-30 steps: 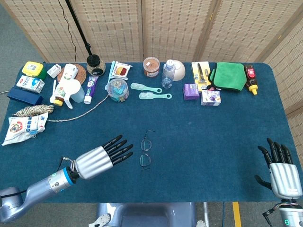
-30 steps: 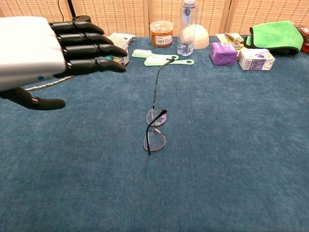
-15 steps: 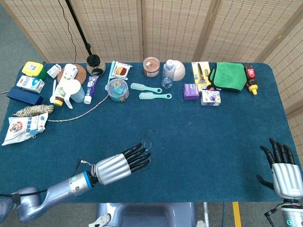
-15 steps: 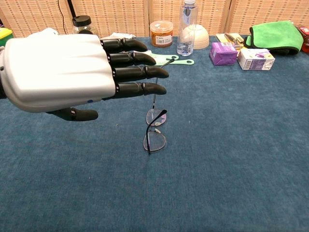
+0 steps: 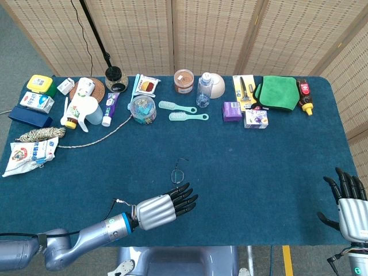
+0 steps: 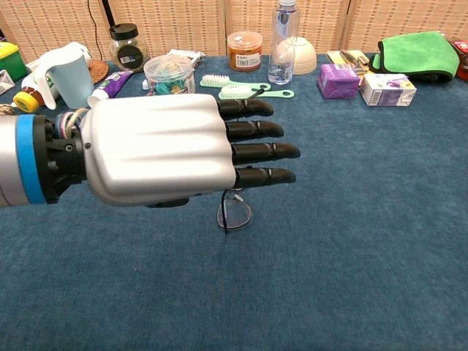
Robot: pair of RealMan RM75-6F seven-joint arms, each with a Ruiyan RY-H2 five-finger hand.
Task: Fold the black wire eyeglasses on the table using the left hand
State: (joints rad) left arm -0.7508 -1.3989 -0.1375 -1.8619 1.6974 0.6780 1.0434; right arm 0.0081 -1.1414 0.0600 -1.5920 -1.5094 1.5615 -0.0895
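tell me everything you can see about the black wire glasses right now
The black wire eyeglasses are thin, dark metal-looking frames with clear oval lenses, lying on the blue table near its front middle. In the chest view only the nearer lens shows. The left hand, fingers extended flat, covers the rest, and contact cannot be told. In the head view the far lens and a thin temple show beyond the fingertips.

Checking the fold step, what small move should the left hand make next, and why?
Probably lower the left hand toward the eyeglasses. It hovers flat above them with fingers straight and holds nothing, and one temple arm seems to stick out toward the far side, unfolded.
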